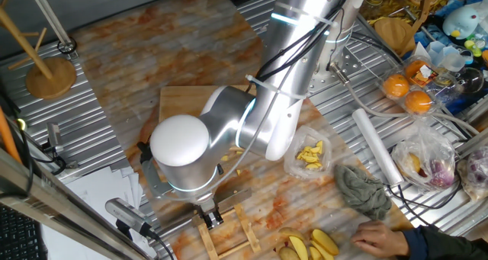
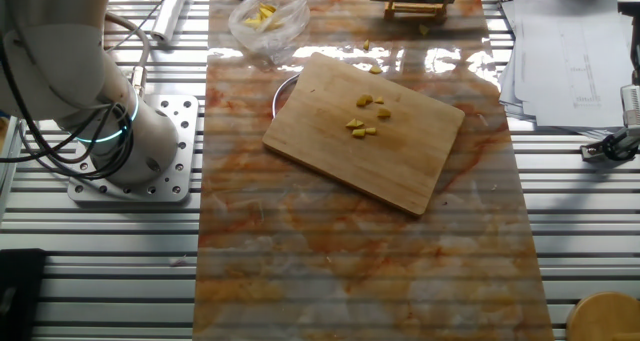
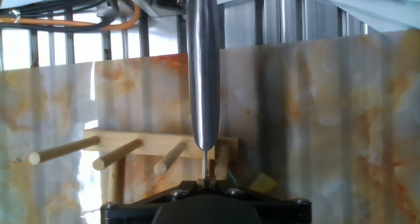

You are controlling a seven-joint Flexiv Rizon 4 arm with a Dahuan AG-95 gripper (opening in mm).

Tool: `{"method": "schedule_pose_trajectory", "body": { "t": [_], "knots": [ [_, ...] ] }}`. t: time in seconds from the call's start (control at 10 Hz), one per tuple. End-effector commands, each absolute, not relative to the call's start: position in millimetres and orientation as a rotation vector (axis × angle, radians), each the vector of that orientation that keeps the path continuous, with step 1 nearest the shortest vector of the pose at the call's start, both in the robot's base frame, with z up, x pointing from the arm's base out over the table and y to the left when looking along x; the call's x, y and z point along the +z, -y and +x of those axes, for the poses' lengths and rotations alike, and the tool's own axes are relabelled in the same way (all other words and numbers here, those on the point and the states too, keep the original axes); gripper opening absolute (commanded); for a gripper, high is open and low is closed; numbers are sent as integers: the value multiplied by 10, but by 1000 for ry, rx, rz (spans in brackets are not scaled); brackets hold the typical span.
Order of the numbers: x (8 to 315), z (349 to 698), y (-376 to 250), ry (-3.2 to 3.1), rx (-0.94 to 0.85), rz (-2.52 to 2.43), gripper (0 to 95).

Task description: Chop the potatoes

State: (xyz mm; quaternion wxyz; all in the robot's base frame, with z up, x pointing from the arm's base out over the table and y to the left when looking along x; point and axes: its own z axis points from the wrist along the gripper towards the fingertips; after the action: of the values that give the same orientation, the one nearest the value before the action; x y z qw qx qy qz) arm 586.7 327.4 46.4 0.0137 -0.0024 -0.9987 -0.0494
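The potatoes lie as small yellow chunks [image 2: 368,116] in a loose cluster on the wooden cutting board [image 2: 400,166]. In one fixed view the arm hides most of them over the board [image 1: 181,101]. My gripper [image 1: 210,214] is off the board, low over a small wooden peg rack [image 1: 229,233], which also shows in the hand view [image 3: 131,148]. The jaws stand close together on the thin end of a silver metal knife [image 3: 203,73] that runs up the middle of the hand view. One yellow chunk [image 3: 262,183] lies by the rack.
A clear bag of brighter yellow pieces [image 1: 311,155] lies beside the board, also in the other fixed view [image 2: 265,16]. Larger yellow wedges [image 1: 311,246], a grey cloth [image 1: 364,191] and a person's hand [image 1: 381,237] are near the rack. Papers [image 2: 570,41] lie beyond the mat.
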Motion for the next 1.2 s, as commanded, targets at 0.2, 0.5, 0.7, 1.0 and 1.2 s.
{"method": "schedule_pose_trajectory", "body": {
  "t": [0.2, 0.5, 0.7, 1.0, 1.2],
  "knots": [
    [504, 5855, -3272, 3106, -152, -8, 380],
    [705, 5825, -3240, 3092, -157, -21, 380],
    [705, 5825, -3240, 3092, -157, -21, 380],
    [705, 5825, -3240, 3092, -157, -21, 380],
    [705, 5825, -3240, 3092, -157, -21, 380]
  ]
}}
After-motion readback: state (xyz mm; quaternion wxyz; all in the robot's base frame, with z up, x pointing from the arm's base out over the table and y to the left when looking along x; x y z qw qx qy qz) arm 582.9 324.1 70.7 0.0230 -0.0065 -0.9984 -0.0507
